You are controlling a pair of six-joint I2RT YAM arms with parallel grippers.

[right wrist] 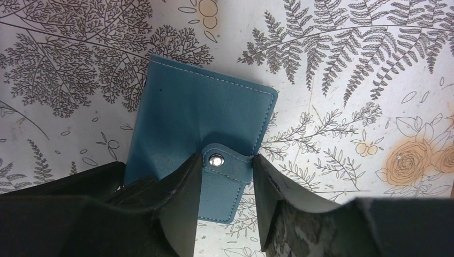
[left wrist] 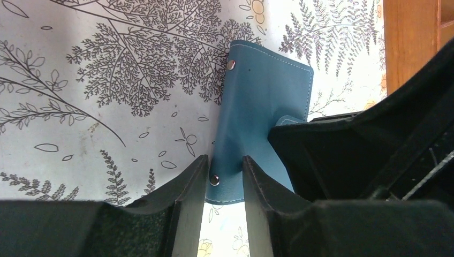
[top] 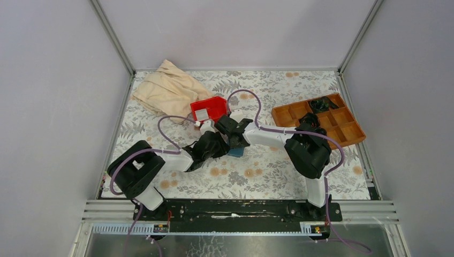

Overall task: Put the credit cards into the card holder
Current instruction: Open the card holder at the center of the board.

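In the top view most of the card holder (top: 235,152) is hidden: only a teal corner shows at the centre of the frame, on the desk (top: 267,171), under the two wrists that meet above it. We count one card holder, its clasp tab (right wrist: 227,163) lying over the cover. In the right wrist view the right fingers (right wrist: 179,198) stand either side of that tab, close against it; we cannot tell whether they pinch it. The left fingers (left wrist: 187,195) stand slightly apart over the holder's studded edge, and a grip is unclear there too. We make out one credit card (top: 202,114), a pale patch in the one red bin (top: 219,104) above centre. At upper left lies one beige cloth (top: 166,88); at right one wooden tray (top: 348,131), partly covered by the right arm, holds at least one dark thing (top: 323,103) too small to name
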